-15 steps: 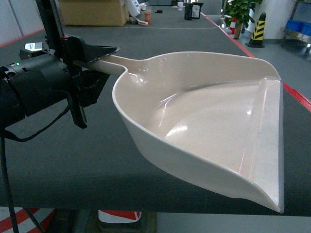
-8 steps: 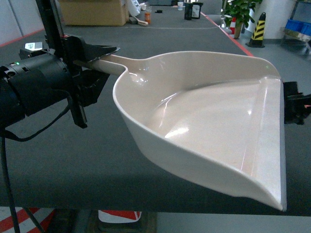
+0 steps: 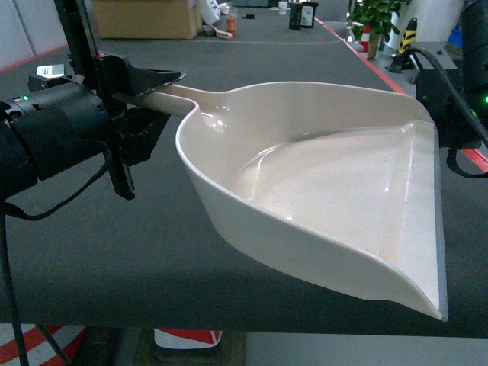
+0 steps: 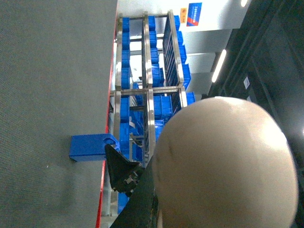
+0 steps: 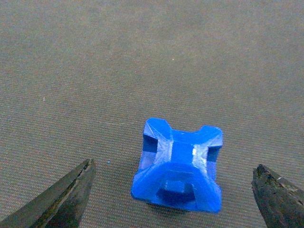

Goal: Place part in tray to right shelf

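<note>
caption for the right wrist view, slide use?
Open right gripper hovering above the blue part on the grey mat, fingers spread either side.

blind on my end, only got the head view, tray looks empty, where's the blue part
Observer: The part sits on the grey table surface, seen from the right wrist camera.
Operator: right gripper on it?
Observer: No. The right gripper is open, fingertips either side of the part, not touching.
Operator: left side ok?
Observer: The left wrist camera shows the tray underside, with racks of blue crates beyond.
</note>
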`<state>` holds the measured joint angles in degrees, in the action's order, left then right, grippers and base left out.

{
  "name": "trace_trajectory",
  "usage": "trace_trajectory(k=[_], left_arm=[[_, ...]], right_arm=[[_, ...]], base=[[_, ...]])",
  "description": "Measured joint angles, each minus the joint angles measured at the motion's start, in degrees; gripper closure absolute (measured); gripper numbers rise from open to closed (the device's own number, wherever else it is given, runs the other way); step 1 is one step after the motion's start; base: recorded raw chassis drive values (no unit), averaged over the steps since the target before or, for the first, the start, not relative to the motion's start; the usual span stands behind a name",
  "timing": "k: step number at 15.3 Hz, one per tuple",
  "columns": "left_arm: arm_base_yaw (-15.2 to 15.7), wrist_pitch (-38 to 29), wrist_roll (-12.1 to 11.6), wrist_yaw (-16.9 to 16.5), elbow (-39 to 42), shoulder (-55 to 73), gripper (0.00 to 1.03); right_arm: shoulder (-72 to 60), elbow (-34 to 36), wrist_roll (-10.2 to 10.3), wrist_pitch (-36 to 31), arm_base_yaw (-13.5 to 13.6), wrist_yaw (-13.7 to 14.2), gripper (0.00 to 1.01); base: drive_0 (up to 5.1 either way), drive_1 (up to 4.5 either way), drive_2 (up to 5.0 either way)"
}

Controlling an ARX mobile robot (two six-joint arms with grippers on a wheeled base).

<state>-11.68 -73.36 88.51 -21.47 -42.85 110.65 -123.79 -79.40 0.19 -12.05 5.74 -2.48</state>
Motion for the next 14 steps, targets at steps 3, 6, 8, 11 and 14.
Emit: trace_trajectory(k=[3, 6, 8, 11, 14], left_arm=[[-0.02, 0.00, 0.00, -0.11, -0.02, 0.00, 0.87], [0.00, 0.00, -0.02, -0.02, 0.00, 0.00, 0.87], [-0.02, 0.07, -0.02, -0.09, 0.00, 0.00, 0.87], [0.00, 0.02, -0.02, -0.13, 0.00, 0.00, 0.87], [-0.02, 0.00, -0.02, -0.15, 0.00, 0.00, 0.87]], right_arm=[[-3.56, -3.30, 1.90, 1.14, 1.29, 1.77, 0.26], [-3.80, -2.99, 3.30, -0.52, 2.25, 5.25, 0.54], [0.96, 1.79, 4.17, -1.05, 1.03, 8.33, 0.55], [11.67, 6.21, 4.57, 0.35, -2.95, 10.34, 0.55], [24.76, 8.04, 5.66, 6.78, -5.81, 9.01, 0.55]], base=[[0.0, 0.00, 0.0], [0.0, 0.00, 0.0], [0.0, 0.00, 0.0], [0.0, 0.00, 0.0], [0.0, 0.00, 0.0]])
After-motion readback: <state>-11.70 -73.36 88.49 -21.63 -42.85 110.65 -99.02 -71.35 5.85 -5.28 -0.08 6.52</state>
